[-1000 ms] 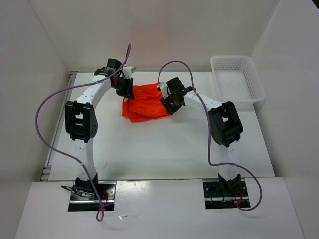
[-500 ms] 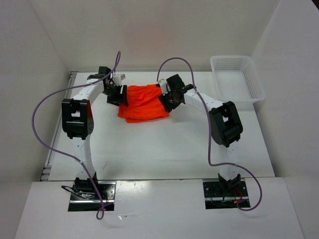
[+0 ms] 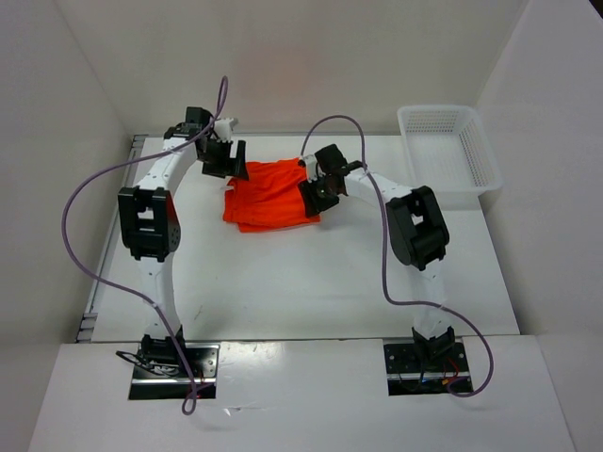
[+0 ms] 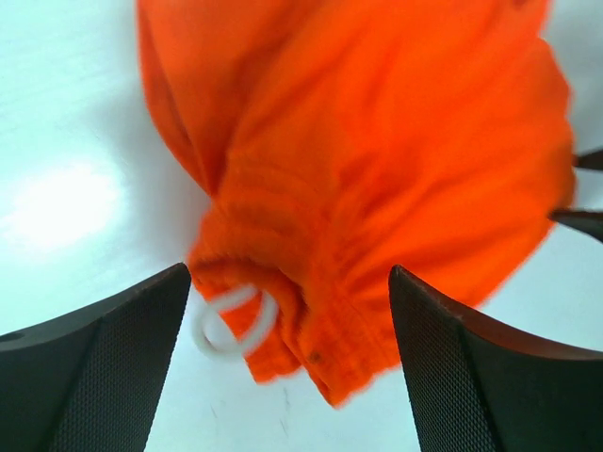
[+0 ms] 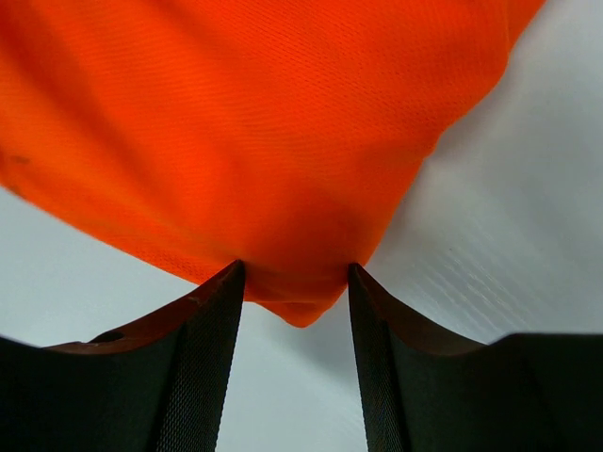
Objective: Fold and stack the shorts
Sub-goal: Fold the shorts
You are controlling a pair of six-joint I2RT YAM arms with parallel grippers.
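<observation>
While my left jaws stand wide above the gathered waistband [image 4: 330, 311], gripping nothing, my right jaws sit half-closed around a corner of the shorts [image 3: 273, 193]; whether they pinch it I cannot tell. The shorts lie bunched on the worktop [image 3: 311, 273] between both arms. Thin, limp, probably slippery cloth: I'd take waistband corners or hems. The white basket [image 3: 480, 151], far right, looks empty.

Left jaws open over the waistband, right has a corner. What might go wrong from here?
The white drawstring loop lies beside one finger of the open left gripper; closing here may catch it rather than the waistband. The right gripper has only a corner of the shorts between its half-open jaws; pulling may drag the bunched fabric out of shape.
</observation>
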